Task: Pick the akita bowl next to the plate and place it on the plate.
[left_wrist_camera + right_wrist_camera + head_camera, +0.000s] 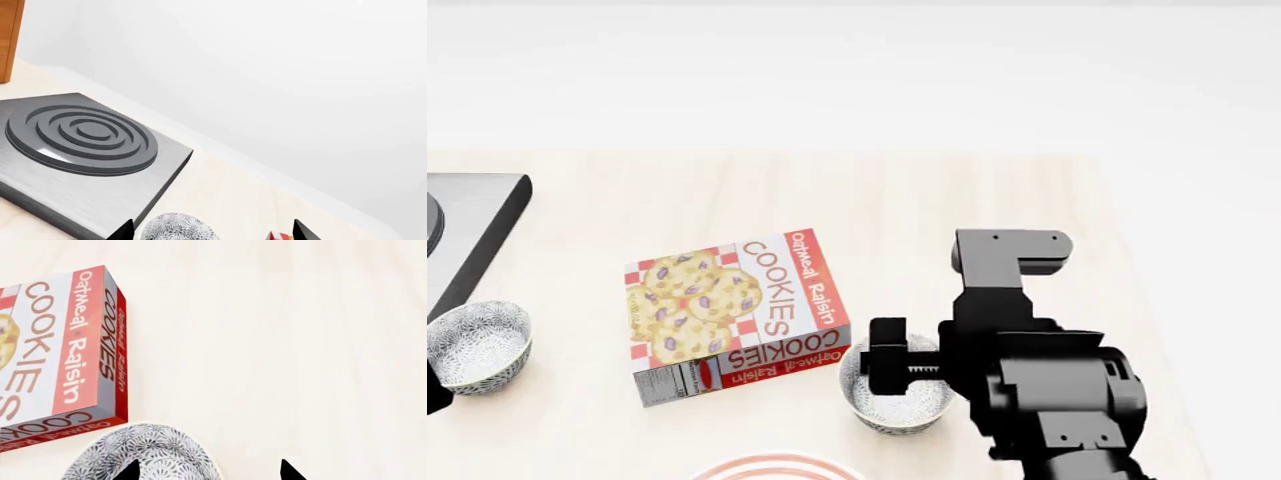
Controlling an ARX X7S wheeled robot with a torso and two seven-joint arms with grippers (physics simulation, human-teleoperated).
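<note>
Akita bowl [894, 400] sits in the lower middle of the head frame, just right of the cookie box [737, 315] and just above the plate [777, 466], whose red-ringed rim barely shows at the bottom edge. My right gripper [888, 370] is over the bowl's right rim; in the right wrist frame the two dark fingertips [128, 471] stand apart at the bottom edge, one on the speckled wall and one off to its side, so I read it as open and holding nothing, though the contact point is cut off and I can't be sure it isn't touching.

I judge the bowl to be rigid, light and fairly slick, likely brittle. I'd pinch the rim with one finger inside and one outside.

A second look-alike bowl [478, 345] sits at the far left, near the hob [80, 145]. My left gripper [210, 232] shows only two separated fingertips flanking that bowl, gripping nothing.

Box lettering reads "Oatmeal Raisin COOKIES" in red and white.
</note>
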